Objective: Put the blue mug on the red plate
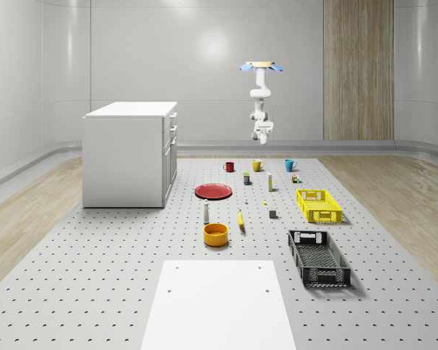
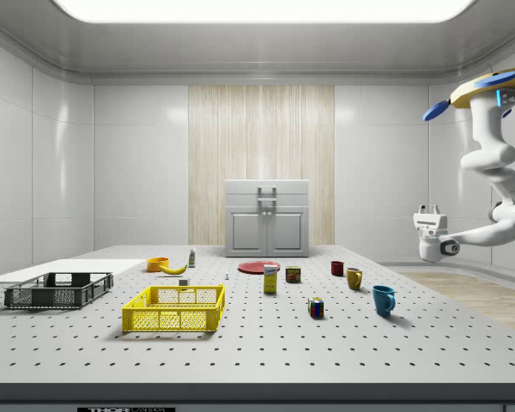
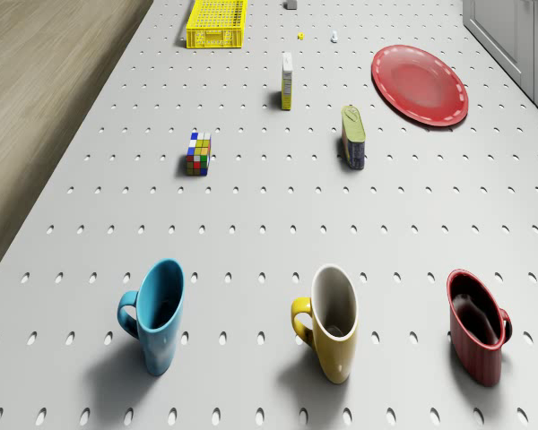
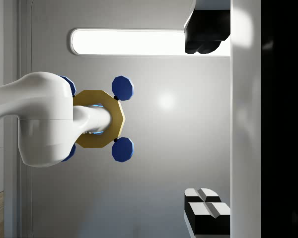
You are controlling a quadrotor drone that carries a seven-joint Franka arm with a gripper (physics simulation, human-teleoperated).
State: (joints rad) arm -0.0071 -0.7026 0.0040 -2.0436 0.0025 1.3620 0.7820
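The blue mug (image 1: 290, 165) (image 2: 383, 299) (image 3: 157, 313) stands upright at the far end of the perforated table, at the end of a row with a yellow mug (image 3: 332, 322) and a red mug (image 3: 478, 327). The red plate (image 1: 214, 191) (image 2: 258, 267) (image 3: 420, 83) lies flat nearer the white cabinet, with nothing on it. The drone (image 1: 260, 67) (image 2: 489, 86) hovers high beyond the table's far edge, behind the mugs. My gripper (image 1: 262, 125) (image 2: 427, 209) (image 4: 206, 119) hangs in the air well above the mugs, pointing up at the drone, open and holding nothing.
A Rubik's cube (image 3: 197, 153), a can (image 3: 353, 136) and a small yellow box (image 3: 287, 81) sit between mugs and plate. Nearer are a yellow crate (image 1: 318, 205), a black crate (image 1: 318, 257), an orange bowl (image 1: 215, 234) and a banana (image 1: 241, 219). The cabinet (image 1: 130, 153) stands at the whole-scene view's left.
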